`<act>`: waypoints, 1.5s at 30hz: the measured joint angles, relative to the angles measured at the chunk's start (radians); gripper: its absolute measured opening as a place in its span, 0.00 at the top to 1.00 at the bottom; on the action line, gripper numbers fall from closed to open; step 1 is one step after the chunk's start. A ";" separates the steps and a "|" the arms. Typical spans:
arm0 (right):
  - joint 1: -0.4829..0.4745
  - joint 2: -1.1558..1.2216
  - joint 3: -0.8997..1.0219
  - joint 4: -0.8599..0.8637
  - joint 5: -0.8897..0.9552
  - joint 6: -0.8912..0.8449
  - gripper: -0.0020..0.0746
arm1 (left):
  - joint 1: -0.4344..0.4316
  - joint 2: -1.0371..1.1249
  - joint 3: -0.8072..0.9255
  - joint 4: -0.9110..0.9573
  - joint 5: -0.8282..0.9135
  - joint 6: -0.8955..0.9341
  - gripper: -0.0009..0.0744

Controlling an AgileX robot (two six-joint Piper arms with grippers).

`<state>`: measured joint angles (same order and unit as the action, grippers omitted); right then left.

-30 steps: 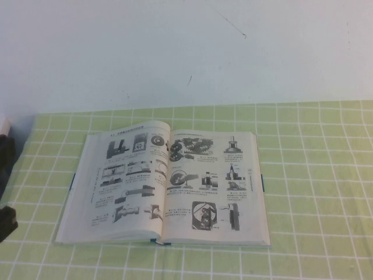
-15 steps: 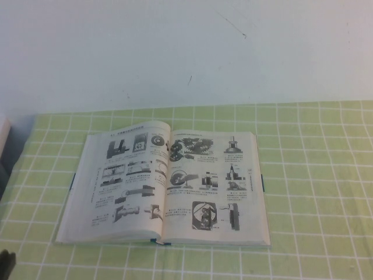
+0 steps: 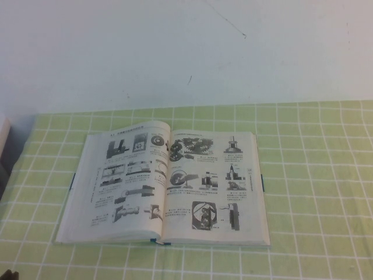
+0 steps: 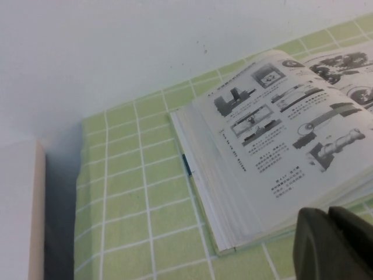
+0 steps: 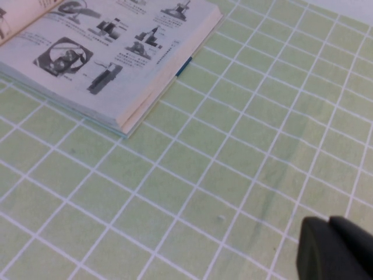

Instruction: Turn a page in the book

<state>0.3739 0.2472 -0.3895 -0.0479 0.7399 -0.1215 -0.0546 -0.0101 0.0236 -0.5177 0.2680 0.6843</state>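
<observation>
The book lies open and flat on the green checked cloth. Both open pages show dark machine-part pictures and Chinese text. The left-hand page bows up a little near the spine. No mostly blank face shows. My left gripper is shut and empty, just off the book's near left corner. Only a dark tip of it shows at the high view's bottom left corner. My right gripper is shut and empty, over bare cloth to the right of the book, out of the high view.
A pale box stands at the cloth's left edge, also at the high view's left border. A white wall rises behind the cloth.
My left arm has drawn back along the high view's left edge, down towards the bottom corner, until only a tip shows. The book has not moved.
</observation>
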 joint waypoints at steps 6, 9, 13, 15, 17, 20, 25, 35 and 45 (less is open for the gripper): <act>0.000 0.000 0.000 0.002 0.004 0.000 0.98 | 0.000 -0.002 0.000 0.208 0.040 -0.445 0.99; 0.000 0.000 0.000 0.002 0.003 0.000 0.98 | 0.000 -0.002 -0.002 0.248 0.055 -0.541 0.99; 0.000 0.000 0.000 0.002 0.003 0.000 0.98 | 0.000 -0.002 -0.003 0.259 0.059 -0.555 0.99; 0.000 0.000 0.000 0.002 0.003 0.000 0.98 | 0.000 -0.002 -0.003 0.268 0.061 -0.563 0.99; 0.000 0.000 0.000 0.002 0.003 0.000 0.98 | 0.000 -0.002 -0.004 0.280 0.062 -0.563 0.99; 0.000 0.000 0.000 0.002 0.003 0.000 0.98 | 0.000 -0.002 -0.004 0.295 0.063 -0.564 0.99; 0.000 0.000 0.000 0.002 0.003 0.000 0.98 | 0.000 -0.002 -0.006 0.304 0.065 -0.565 0.99; 0.000 0.000 0.000 0.004 0.003 0.000 0.98 | -0.006 -0.002 -0.006 0.358 0.065 -0.634 0.99; 0.000 0.000 0.000 0.006 0.003 0.000 0.98 | -0.051 -0.002 -0.006 0.400 0.065 -0.684 0.99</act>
<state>0.3739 0.2472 -0.3895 -0.0420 0.7432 -0.1215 -0.1058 -0.0123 0.0180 -0.1179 0.3334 0.0000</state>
